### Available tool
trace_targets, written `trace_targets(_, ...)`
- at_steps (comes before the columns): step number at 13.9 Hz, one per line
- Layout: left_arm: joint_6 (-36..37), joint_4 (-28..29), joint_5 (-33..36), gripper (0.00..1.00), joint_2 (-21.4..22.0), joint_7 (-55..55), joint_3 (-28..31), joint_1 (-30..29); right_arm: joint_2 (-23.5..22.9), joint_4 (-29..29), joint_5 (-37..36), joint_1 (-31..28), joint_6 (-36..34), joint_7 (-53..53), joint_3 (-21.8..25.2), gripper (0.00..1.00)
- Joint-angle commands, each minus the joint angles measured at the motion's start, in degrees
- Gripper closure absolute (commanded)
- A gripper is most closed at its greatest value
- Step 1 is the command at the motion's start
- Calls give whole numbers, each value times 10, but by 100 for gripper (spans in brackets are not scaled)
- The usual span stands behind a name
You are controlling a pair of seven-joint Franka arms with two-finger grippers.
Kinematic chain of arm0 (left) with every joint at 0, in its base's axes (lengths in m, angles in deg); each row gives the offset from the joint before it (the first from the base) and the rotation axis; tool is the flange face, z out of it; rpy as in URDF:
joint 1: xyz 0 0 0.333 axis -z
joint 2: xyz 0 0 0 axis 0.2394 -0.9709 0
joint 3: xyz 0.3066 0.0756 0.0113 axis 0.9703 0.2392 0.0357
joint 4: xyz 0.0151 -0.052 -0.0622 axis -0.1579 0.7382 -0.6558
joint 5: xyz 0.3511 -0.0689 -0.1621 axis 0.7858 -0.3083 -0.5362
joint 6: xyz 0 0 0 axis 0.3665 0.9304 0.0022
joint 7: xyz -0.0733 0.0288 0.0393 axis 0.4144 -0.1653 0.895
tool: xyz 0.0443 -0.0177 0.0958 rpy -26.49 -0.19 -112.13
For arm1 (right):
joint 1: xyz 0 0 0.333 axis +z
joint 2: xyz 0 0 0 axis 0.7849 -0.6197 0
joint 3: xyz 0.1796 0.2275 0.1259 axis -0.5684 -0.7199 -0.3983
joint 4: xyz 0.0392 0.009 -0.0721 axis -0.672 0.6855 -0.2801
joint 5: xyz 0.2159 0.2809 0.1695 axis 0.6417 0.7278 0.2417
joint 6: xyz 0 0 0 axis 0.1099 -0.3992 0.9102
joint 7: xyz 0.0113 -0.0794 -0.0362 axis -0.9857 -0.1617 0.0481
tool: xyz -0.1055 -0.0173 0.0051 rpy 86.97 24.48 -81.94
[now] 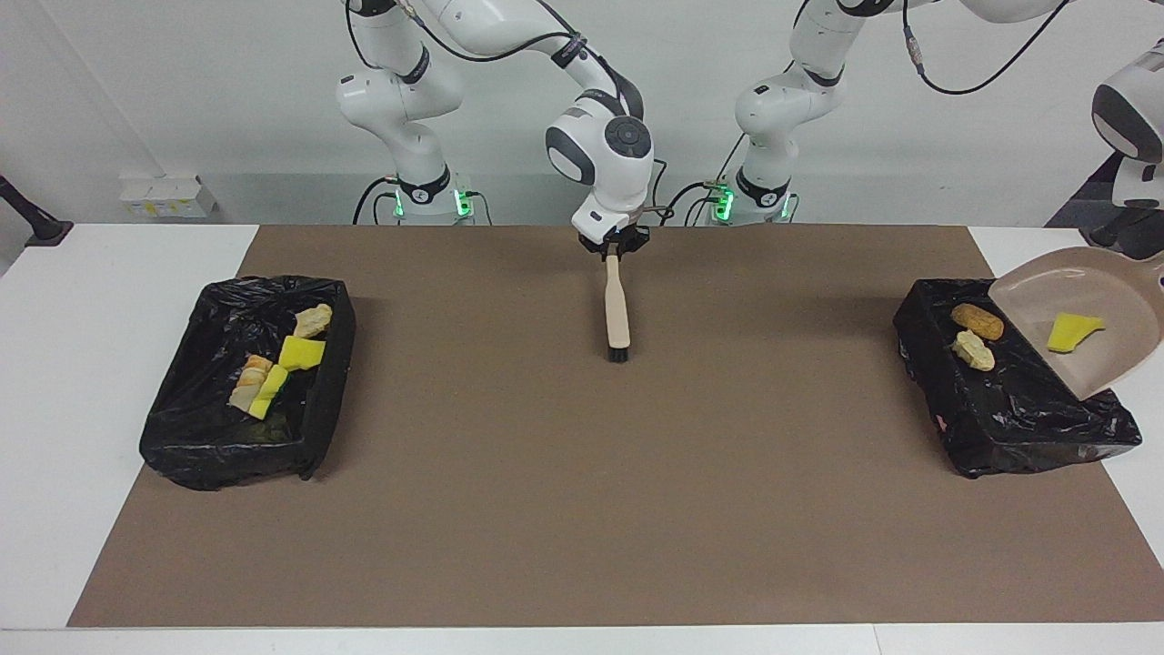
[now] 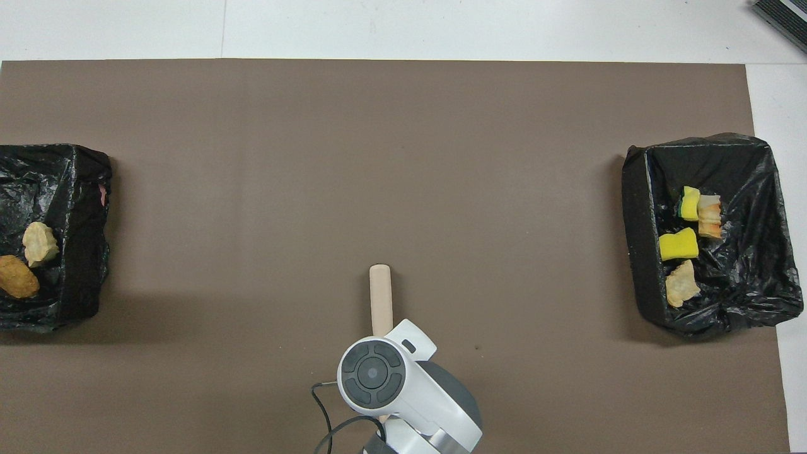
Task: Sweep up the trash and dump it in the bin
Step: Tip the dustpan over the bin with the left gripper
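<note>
The beige dustpan [image 1: 1091,314] runs off the facing view's edge at the left arm's end of the table, so its handle and the left gripper holding it are unseen. In the overhead view the bin [image 2: 53,236] there is cropped, and the right arm's wrist [image 2: 372,373] covers the brush [image 2: 380,296] handle's grasped end.
</note>
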Motion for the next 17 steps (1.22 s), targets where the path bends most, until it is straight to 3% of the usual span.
trace_targets(1, -3, -17, 2, 100, 14, -4, -7, 5, 5, 11, 18, -9, 19, -13, -2, 63)
trace_targets(3, 11, -45, -48, 100, 14, -3, -24, 5, 0, 5, 18, -10, 22, -10, -2, 58)
trace_targets(4, 25, -56, -92, 100, 13, -2, -28, 6, -7, -9, 17, -10, 20, -11, -1, 44)
trace_targets(5, 38, -69, -148, 100, 12, -6, -35, 6, -14, -25, 15, -10, 20, -10, 1, 42)
trace_targets(6, 43, -76, -195, 100, 12, -8, -45, 6, -14, -31, 8, -13, 21, -11, 3, 30)
trace_targets(7, 47, -76, -226, 100, 12, -13, -56, 6, -10, -36, 7, -31, 21, -16, 3, 29)
trace_targets(9, 49, -75, -266, 100, 15, -69, -88, 8, 4, -51, 6, -61, 21, -20, 2, 26)
trace_targets(12, 88, -69, -281, 100, 14, -99, -93, 6, 51, -52, 6, -121, 19, -18, 3, 0)
trace_targets(15, 89, -64, -427, 100, 9, -101, -81, -63, 112, -52, 6, -178, 4, -39, 4, 0)
trace_targets(17, 98, -65, -435, 100, 10, -102, -79, -85, 138, -55, 6, -216, -14, -46, 6, 0)
